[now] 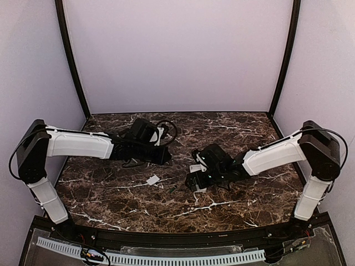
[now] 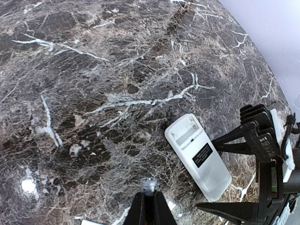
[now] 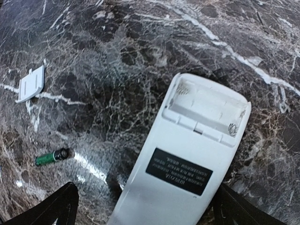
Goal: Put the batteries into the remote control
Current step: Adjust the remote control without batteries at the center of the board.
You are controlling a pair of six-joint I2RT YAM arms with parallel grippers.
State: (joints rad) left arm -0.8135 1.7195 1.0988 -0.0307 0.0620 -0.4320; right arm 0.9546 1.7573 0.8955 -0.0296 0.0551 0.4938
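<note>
The white remote control lies back up on the marble, with its battery recess open and empty. My right gripper is open, with one finger on each side of the remote's near end. A green battery lies on the marble to the remote's left. My left gripper is shut on a second battery, whose silver end pokes out between the fingers. It hovers to the left of the remote. In the top view the right gripper hides most of the remote.
The detached white battery cover lies on the marble left of the remote, and shows in the top view. The left gripper sits behind the cover. Purple walls close the back and sides.
</note>
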